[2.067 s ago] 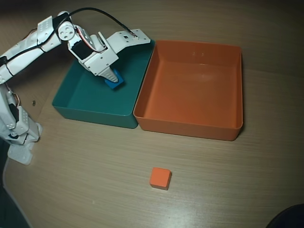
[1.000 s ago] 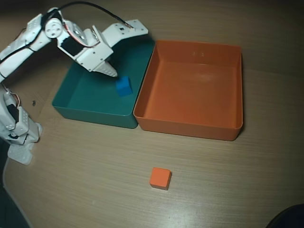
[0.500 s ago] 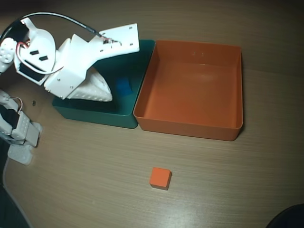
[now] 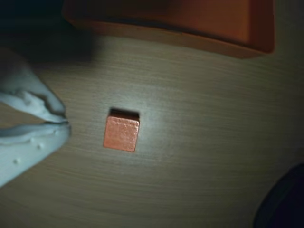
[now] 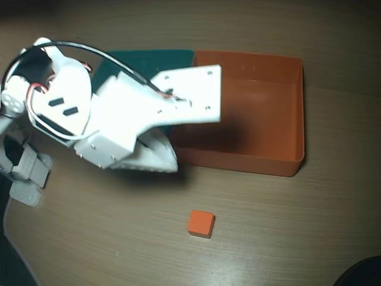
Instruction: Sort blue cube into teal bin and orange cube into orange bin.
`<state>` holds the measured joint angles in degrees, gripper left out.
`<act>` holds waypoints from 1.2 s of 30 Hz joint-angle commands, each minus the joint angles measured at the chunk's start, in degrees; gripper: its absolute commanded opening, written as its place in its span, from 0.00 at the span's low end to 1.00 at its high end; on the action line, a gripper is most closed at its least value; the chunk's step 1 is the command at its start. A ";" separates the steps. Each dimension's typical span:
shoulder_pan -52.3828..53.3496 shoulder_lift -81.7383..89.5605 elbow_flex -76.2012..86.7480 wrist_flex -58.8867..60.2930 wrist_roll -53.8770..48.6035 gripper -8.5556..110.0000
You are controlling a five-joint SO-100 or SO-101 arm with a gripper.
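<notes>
Overhead, end effector (image 4: 64, 124) closed, empty.

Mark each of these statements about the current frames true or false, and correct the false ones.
1. The orange cube lies on the bare table. True.
2. The gripper is shut on the orange cube. False: it holds nothing, and the cube sits apart from it in the wrist view.
3. The orange bin holds a cube. False: the part of it in view is empty.
4. The arm covers most of the teal bin in the overhead view. True.
5. The blue cube shows in the overhead view. False: it is hidden.
</notes>
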<state>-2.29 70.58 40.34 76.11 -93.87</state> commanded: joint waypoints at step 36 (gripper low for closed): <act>10.99 -38.41 -33.93 -0.26 -10.72 0.36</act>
<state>9.05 31.64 12.04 76.11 -104.85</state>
